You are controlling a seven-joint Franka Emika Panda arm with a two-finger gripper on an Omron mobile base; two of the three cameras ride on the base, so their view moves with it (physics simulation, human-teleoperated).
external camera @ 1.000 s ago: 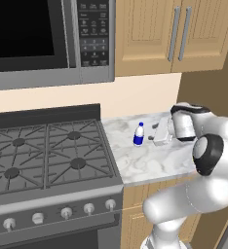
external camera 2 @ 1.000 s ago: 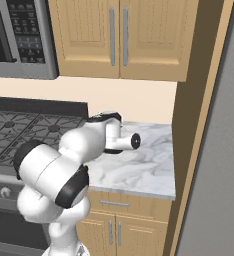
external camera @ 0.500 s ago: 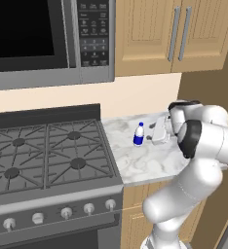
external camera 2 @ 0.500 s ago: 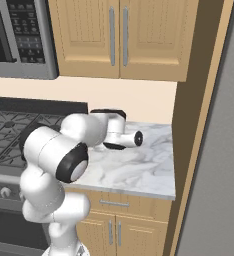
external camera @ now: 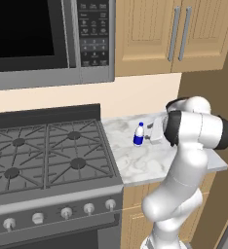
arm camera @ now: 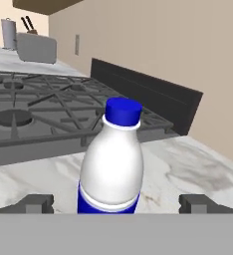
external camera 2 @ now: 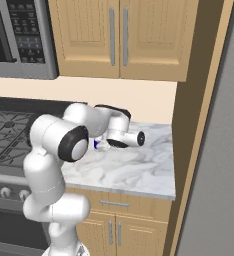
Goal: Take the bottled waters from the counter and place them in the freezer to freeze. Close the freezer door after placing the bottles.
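Hand point(arm camera: 116, 203) spread wide, holding nothing; the two dark fingertips point(arm camera: 35, 203) stand either side of the labelled bottle point(arm camera: 112, 162), not touching it. Bottle upright on the tabletop point(external camera: 145, 165), blue cap up, dark blue label around its lower body, just right of the gas stove point(external camera: 43, 155).

Step in hand, as I judge it: closing in for a side grasp. To do it well, ease forward until the bottle body sits squarely between the pads, level with the label band rather than the tapering shoulder, then close; a high grip could let it slip or tip.

Room: stove grates rise just beyond the bottle, so a push forward risks shoving it against that edge. Marbled surface to the right lies open up to the tall wooden panel point(external camera 2: 199, 125). Wall cabinets point(external camera 2: 119, 37) hang well above, leaving lifting room.
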